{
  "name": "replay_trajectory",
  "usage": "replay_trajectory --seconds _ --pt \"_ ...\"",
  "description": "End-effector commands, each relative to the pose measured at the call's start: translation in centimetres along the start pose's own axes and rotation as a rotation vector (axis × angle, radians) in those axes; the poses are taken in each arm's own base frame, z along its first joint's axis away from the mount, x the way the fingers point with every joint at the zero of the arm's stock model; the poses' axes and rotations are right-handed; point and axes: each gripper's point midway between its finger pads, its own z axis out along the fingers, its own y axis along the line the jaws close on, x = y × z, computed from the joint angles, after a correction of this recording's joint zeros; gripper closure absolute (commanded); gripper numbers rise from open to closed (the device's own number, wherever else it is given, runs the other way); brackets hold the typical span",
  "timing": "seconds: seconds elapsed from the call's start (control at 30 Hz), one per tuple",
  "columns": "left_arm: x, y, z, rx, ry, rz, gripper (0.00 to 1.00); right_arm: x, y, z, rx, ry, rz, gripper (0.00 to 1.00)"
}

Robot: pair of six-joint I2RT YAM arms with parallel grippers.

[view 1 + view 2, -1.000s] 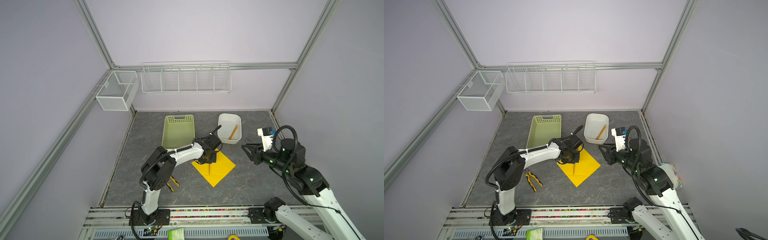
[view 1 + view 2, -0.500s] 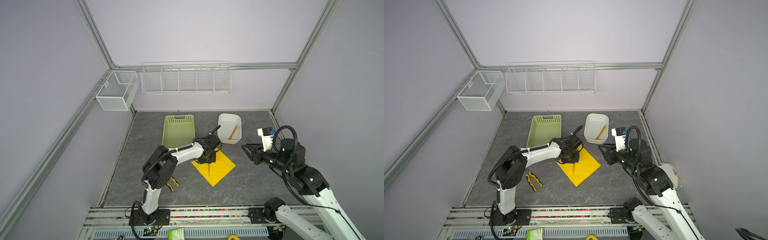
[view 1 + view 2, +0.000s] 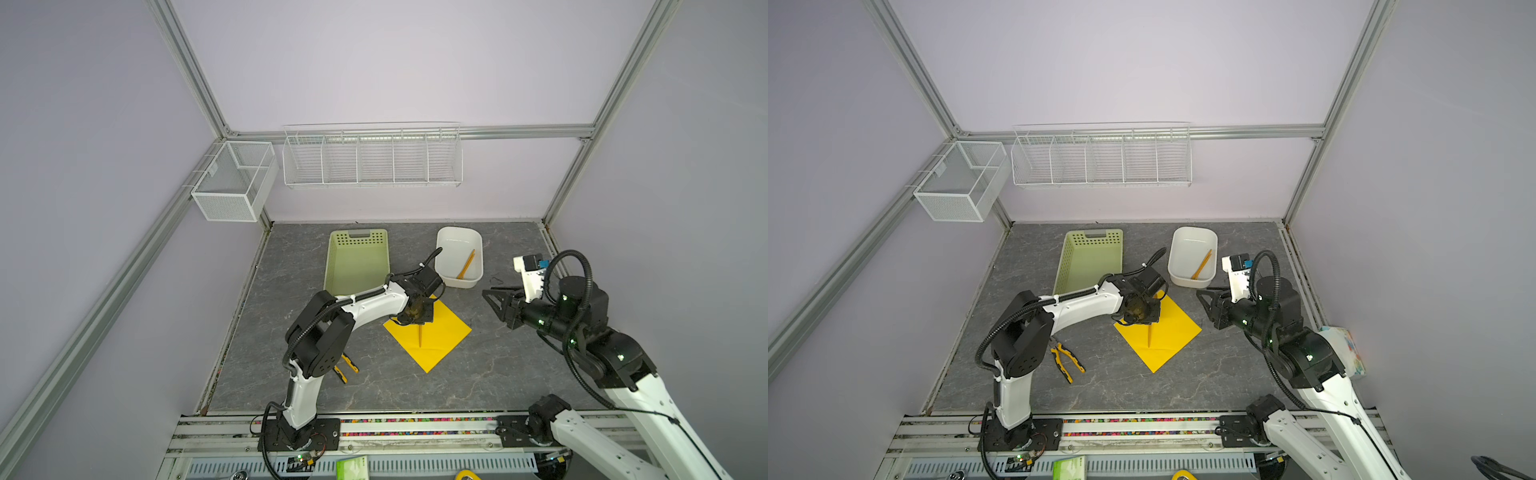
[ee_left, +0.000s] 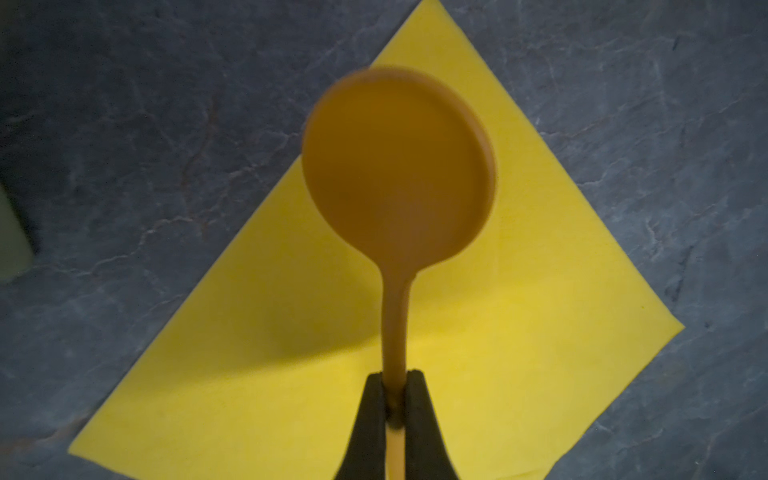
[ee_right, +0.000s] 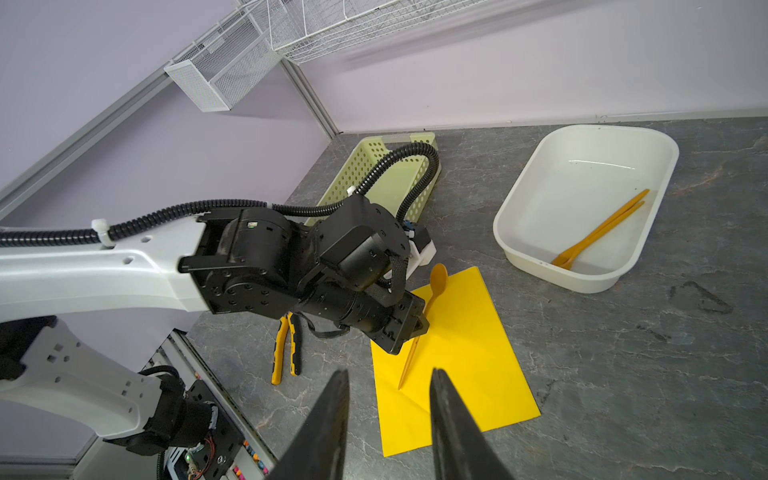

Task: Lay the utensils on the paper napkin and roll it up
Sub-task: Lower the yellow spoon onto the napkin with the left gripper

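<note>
Lilac walls close in a grey marbled worktop (image 3: 374,386), with a wire rack (image 3: 372,158) and a mesh box (image 3: 232,187) hung above its far edge. Seen in both top views with the back wall at 12 o'clock, the napkin (image 3: 440,345) lies flat near the middle of the worktop, turned so its corners point to 12, 3, 6 and 9. The left tool (image 4: 395,386) hangs over the napkin's 11 o'clock edge, its jaws pinched tight on the spoon (image 4: 399,166) partway along the handle. The spoon is tilted, the round bowl raised toward 12 o'clock above the napkin's far corner and the handle end sloping down toward 6 o'clock to the napkin's middle; I cannot tell whether that end touches the paper. The right tool (image 5: 388,374) hovers off the worktop at 3 o'clock of the napkin, aimed toward 9 o'clock, its jaws partly spread with nothing between them. A white tub (image 5: 590,282) stands at 1 o'clock of the napkin, and two other utensils lie slantwise inside it. A green basket (image 3: 357,266) sits at 11 o'clock, just beside the tub. Pliers (image 5: 279,353) lie on the worktop at 8 o'clock, partly under the left arm.
</note>
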Motion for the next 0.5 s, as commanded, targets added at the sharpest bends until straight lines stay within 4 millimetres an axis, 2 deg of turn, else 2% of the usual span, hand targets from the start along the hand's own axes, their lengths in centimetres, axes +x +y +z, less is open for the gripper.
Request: replay_trajectory --seconds 0.0,0.47 --pt "-0.5 0.0 0.2 -0.013 0.003 -0.019 1.0 0.5 -0.7 0.3 0.027 0.016 0.002 0.64" --pt "-0.8 0.8 1.7 -0.022 0.016 -0.049 1.0 0.8 -0.9 0.5 0.035 0.022 -0.007 0.64"
